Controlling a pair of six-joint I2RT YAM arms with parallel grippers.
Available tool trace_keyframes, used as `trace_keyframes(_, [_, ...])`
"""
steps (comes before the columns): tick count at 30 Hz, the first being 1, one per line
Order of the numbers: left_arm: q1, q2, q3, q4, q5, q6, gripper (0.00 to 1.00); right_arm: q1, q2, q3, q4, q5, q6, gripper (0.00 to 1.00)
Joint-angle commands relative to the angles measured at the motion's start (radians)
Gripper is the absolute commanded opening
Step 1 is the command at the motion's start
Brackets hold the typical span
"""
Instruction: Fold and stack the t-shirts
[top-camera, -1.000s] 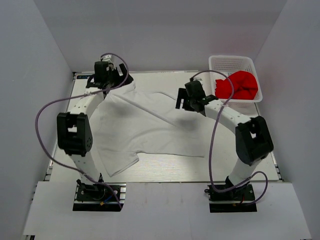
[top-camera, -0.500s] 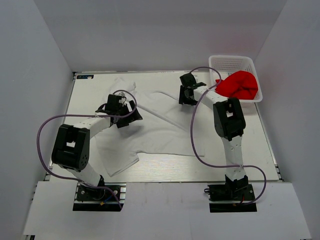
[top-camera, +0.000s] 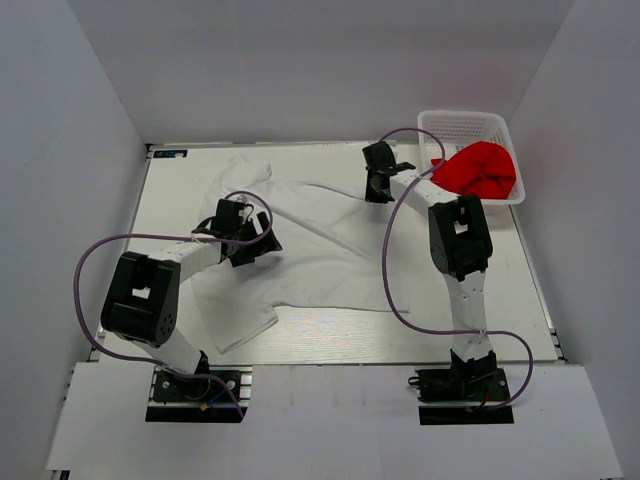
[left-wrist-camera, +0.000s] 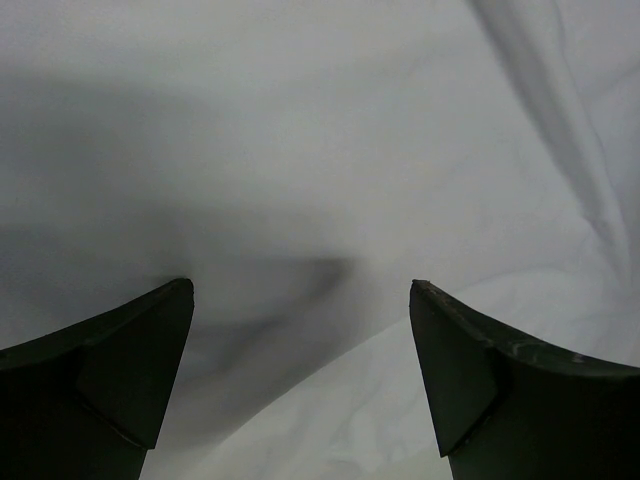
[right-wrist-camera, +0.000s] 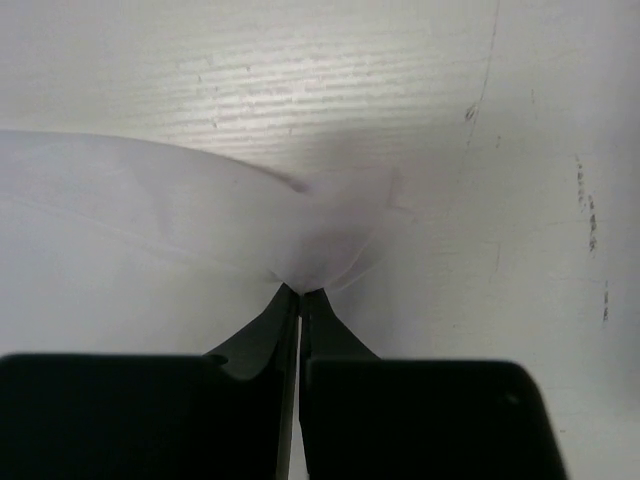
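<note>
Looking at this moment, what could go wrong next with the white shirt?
1. The right gripper pinches only a small tip of the white shirt at its edge, so a firm pull may slip the cloth free.
2. The left gripper is open above the shirt and holds nothing. If the right one pulls alone, the shirt could drag and bunch instead of folding flat.

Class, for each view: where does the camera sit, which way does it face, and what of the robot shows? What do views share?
Top external: above and behind, facing down on table, white t-shirt, red t-shirt in basket; left arm and right arm show.
Left wrist: close over the white t-shirt; open left gripper shows.
Right wrist: low, facing the table; right gripper pinches the shirt's edge.
Shared: the white t-shirt.
</note>
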Motion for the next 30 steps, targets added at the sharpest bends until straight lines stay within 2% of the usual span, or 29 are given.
trace_keyframes(1, [-0.011,0.005,-0.048,-0.078,-0.019,0.011,1.0,-0.024,0.014,0.069,0.073,0.046,0.004,0.0])
trace_keyframes(8, [-0.02,-0.056,-0.068,-0.123,-0.039,0.04,1.0,-0.076,0.115,0.247,0.15,0.069,0.035,0.0])
trace_keyframes(9, [-0.029,-0.067,-0.068,-0.124,-0.039,0.053,1.0,-0.085,0.13,0.322,0.148,0.069,0.039,0.03])
trace_keyframes(11, [-0.03,-0.092,-0.068,-0.124,-0.039,0.063,1.0,-0.108,0.178,0.386,0.107,0.064,0.058,0.22])
trace_keyframes(12, [-0.03,-0.116,-0.068,-0.124,-0.03,0.073,1.0,-0.108,0.182,0.407,0.102,0.051,0.065,0.22])
trace_keyframes(13, [-0.039,-0.129,-0.057,-0.113,-0.03,0.073,1.0,-0.113,0.173,0.405,0.101,0.037,0.062,0.27])
trace_keyframes(14, [-0.039,-0.142,-0.057,-0.113,-0.03,0.073,1.0,-0.119,0.164,0.396,0.099,0.029,0.061,0.41])
trace_keyframes(16, [-0.039,-0.179,-0.046,-0.104,-0.019,0.083,1.0,-0.12,0.133,0.356,0.099,-0.005,0.038,0.63])
trace_keyframes(17, [-0.039,-0.191,-0.046,-0.088,-0.019,0.083,1.0,-0.12,0.085,0.338,0.105,-0.058,0.026,0.81])
trace_keyframes(18, [-0.039,-0.201,-0.035,-0.088,-0.006,0.083,1.0,-0.116,0.066,0.315,0.116,-0.075,-0.011,0.9])
trace_keyframes(22, [-0.039,-0.213,0.04,-0.076,-0.065,0.073,1.0,-0.091,-0.051,0.133,0.147,-0.181,-0.045,0.9])
trace_keyframes(25, [-0.039,-0.178,0.136,-0.105,-0.214,0.038,1.0,-0.056,-0.15,0.036,0.141,-0.256,-0.065,0.9])
trace_keyframes(30, [-0.004,-0.064,0.279,-0.182,-0.432,0.002,1.0,-0.001,-0.276,-0.157,0.13,-0.252,-0.053,0.9])
